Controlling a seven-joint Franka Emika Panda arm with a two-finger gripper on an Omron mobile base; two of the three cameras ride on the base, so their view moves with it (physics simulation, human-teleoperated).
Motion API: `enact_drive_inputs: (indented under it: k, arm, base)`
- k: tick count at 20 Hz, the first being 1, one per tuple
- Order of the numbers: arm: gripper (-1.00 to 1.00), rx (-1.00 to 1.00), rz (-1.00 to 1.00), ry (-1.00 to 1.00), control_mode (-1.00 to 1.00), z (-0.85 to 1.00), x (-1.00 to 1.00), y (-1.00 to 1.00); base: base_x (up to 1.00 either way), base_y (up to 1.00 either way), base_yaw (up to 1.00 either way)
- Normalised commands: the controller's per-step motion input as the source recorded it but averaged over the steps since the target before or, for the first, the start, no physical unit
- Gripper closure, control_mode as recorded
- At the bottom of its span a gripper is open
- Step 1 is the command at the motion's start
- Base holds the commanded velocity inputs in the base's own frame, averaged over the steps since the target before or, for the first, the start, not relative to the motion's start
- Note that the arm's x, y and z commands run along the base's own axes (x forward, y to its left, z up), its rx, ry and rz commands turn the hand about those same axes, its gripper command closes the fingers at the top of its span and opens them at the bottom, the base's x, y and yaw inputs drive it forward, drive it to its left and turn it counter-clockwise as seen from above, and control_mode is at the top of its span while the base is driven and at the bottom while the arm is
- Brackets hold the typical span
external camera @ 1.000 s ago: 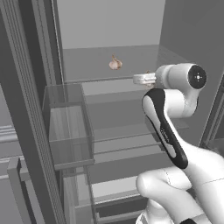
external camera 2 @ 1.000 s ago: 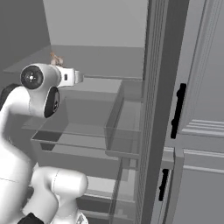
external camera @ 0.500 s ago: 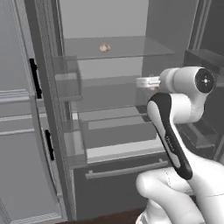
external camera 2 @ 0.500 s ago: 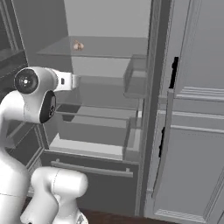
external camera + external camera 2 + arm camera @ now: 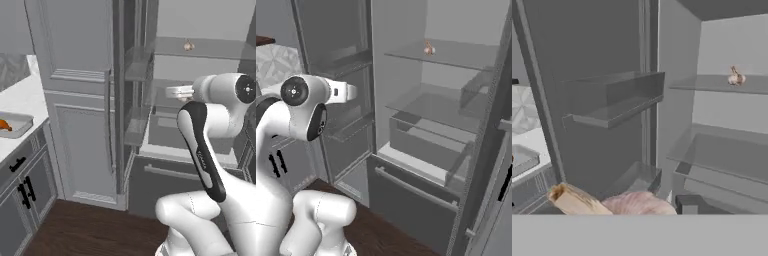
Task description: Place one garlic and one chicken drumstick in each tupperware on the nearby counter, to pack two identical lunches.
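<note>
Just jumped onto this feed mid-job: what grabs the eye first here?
The open fridge, with one garlic alone on its upper glass shelf. In the hand view another garlic bulb sits close at the gripper, apparently held. Far left in the left base view, a grey tupperware on the white counter holds something orange.

The base has backed away leftward (views shifted); a tupperware (image 5: 15,125) with a chicken drumstick (image 5: 4,124) now shows.
</note>
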Motion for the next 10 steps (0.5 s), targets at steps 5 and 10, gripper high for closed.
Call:
enact_drive_inputs:
  k: [5, 10]
  arm:
    - [1.00, 0.00, 0.00, 0.00, 1.00, 0.00, 0.00, 0.00]
    - [1.00, 0.00, 0.00, 0.00, 1.00, 0.00, 0.00, 0.00]
  base:
    - [-0.01, 0.00, 0.97]
    - [-0.13, 0.37, 0.85]
